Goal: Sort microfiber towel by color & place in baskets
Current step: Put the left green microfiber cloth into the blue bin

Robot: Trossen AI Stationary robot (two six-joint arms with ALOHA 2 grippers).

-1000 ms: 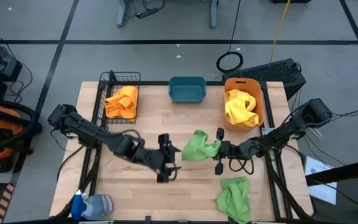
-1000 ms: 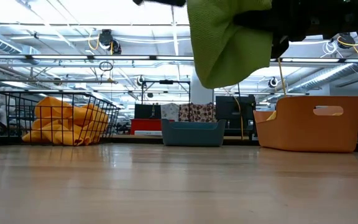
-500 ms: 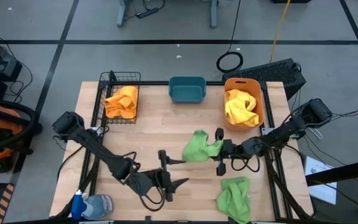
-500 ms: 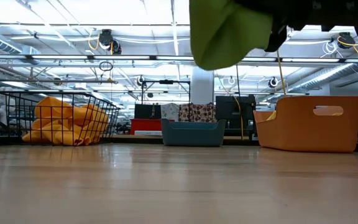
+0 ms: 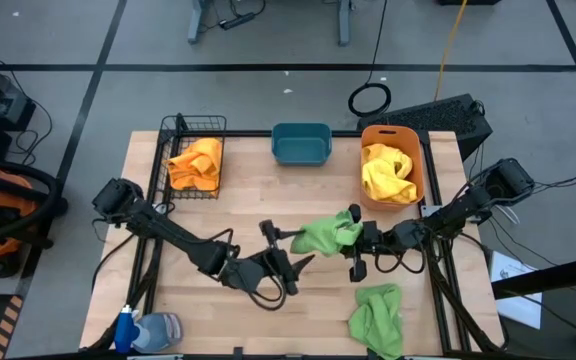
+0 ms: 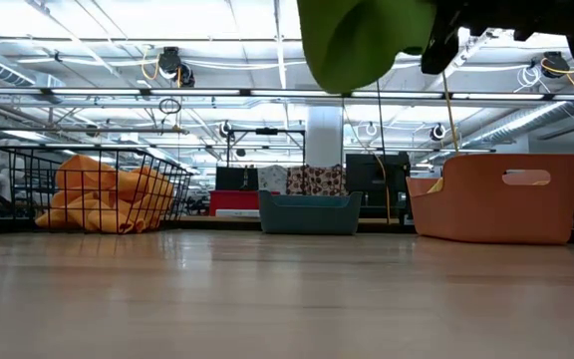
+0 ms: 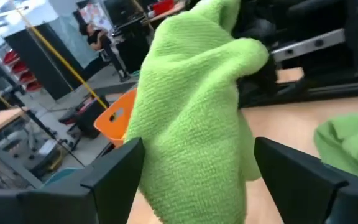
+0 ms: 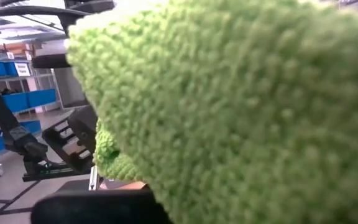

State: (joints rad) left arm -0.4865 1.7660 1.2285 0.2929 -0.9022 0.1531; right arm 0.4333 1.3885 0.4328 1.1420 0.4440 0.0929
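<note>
My right gripper (image 5: 354, 236) has its jaws closed on a green towel (image 5: 326, 235), hanging above the table (image 5: 248, 200) centre. My left gripper (image 5: 286, 250), jaws wide and empty, reaches high beside it. Next I think: carry it to the teal tub (image 5: 301, 144), empty.

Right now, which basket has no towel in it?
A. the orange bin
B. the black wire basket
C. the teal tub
C: in the high view the teal tub shows only its bare floor, while the black wire basket holds an orange towel and the orange bin holds a yellow towel.
</note>
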